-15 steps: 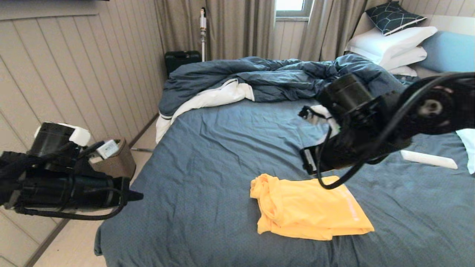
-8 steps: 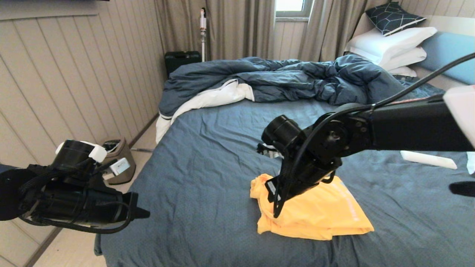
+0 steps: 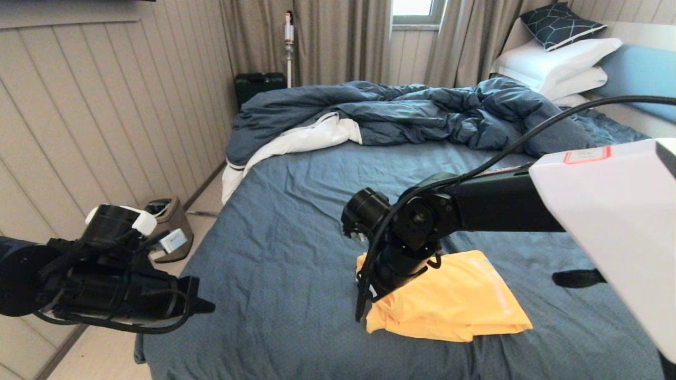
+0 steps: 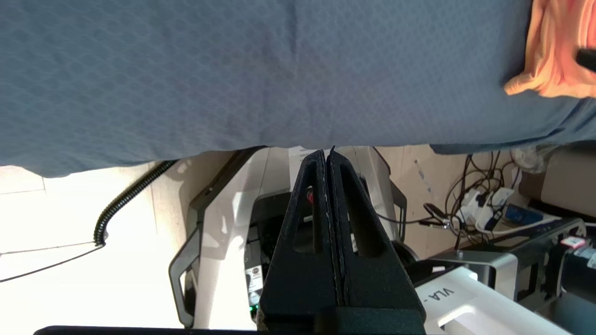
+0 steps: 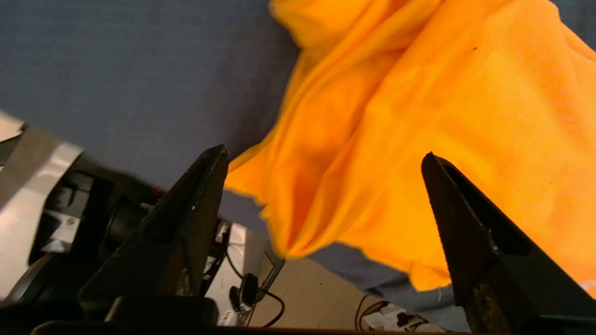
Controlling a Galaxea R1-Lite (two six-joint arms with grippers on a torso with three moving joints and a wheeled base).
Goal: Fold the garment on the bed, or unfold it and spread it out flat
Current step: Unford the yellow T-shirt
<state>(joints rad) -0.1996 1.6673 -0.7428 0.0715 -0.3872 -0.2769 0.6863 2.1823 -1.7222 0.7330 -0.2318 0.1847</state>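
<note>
Head view first: the yellow T-shirt (image 3: pixel 449 301) is lying in a loose, partly folded heap near the foot edge of the bed (image 3: pixel 296 253), its bunched end toward the left, and the right gripper (image 3: pixel 364 303) is hanging over that bunched end with its fingers spread wide on either side of the rumpled cloth (nothing is pinched between them, as far as the right wrist view lets me judge). The left gripper (image 4: pixel 328 156) is idling off the side of the bed, fingers pressed together and holding nothing. What is worrying me is the thin fabric: if the fingers are closing on the thick gather, they are likely catching several layers at once, so the shirt comes up as a lump instead of opening. Reaching too deep is risking a pinch of the blue sheet as well, dragging it along. A shallow bite, I think, is letting the edge slip free.
</note>
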